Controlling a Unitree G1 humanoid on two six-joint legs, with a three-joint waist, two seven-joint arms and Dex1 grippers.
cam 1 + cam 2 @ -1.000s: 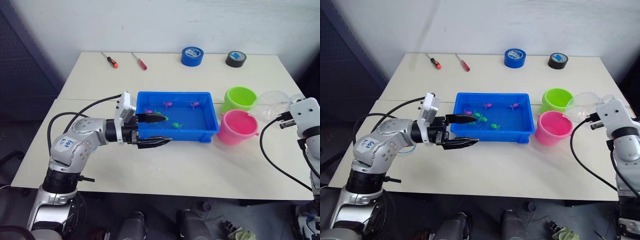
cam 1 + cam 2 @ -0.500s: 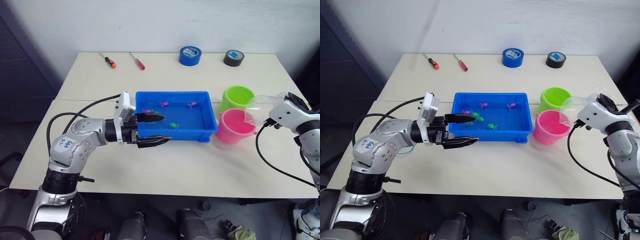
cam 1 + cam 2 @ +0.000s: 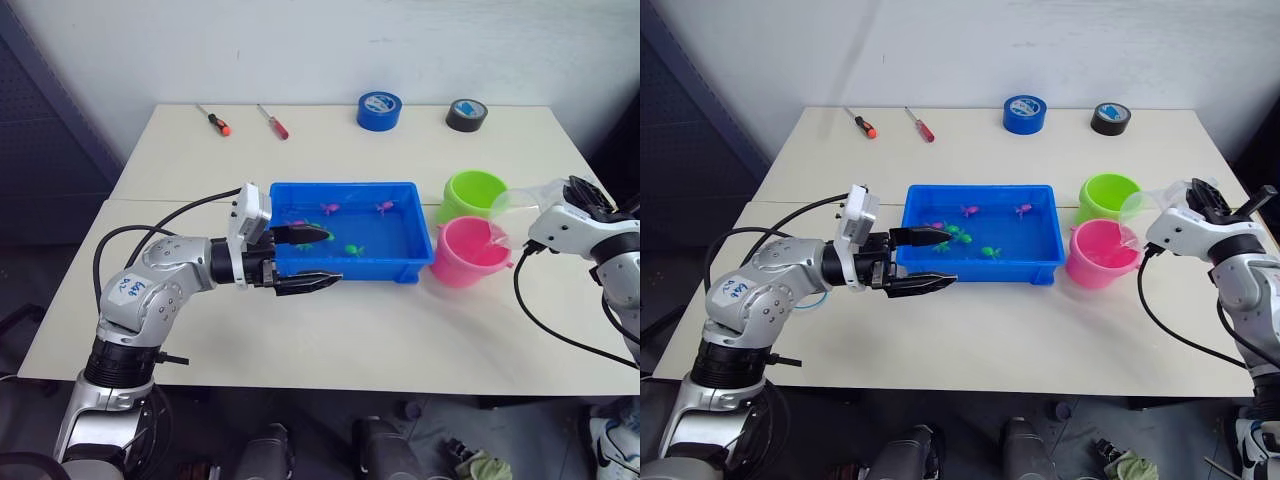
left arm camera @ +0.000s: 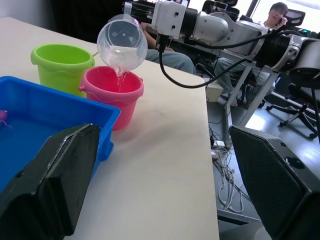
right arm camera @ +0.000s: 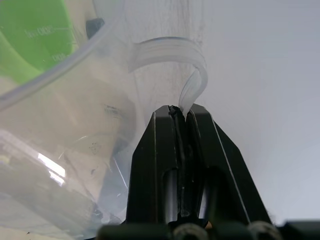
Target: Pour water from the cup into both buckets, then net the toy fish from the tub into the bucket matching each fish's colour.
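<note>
Right claw point(image 5: 181, 120) clenched on the handle of the cup point(image 4: 122, 42); cup tipped steeply, its lip over the pink bucket point(image 3: 470, 252); a thin stream of water runs from the lip into the pink bucket, seen in the left wrist view. Green bucket point(image 3: 474, 194) stands just behind the pink one, the two touching or nearly so; both sit just beside the right end of the tub point(image 3: 418, 262) on the worktop point(image 3: 400, 330).

Tub holds water and several toy fish point(image 3: 351, 250); pink ones lie toward the far wall, green ones nearer the middle; exact count cannot be told.

Left claw point(image 3: 305, 260) released, fingers spread wide, one above the other; it hovers at the near left corner of the tub, the upper finger over the tub's water, the lower finger in front of the near wall; it grasps nothing.

At the far edge of the worktop: two screwdrivers point(image 3: 215, 121) to the left, a blue tape roll point(image 3: 379, 110) and a black tape roll point(image 3: 467, 115) to the right, well apart from the tub.

A seated person point(image 4: 274, 14) shows in the background of the left wrist view.
</note>
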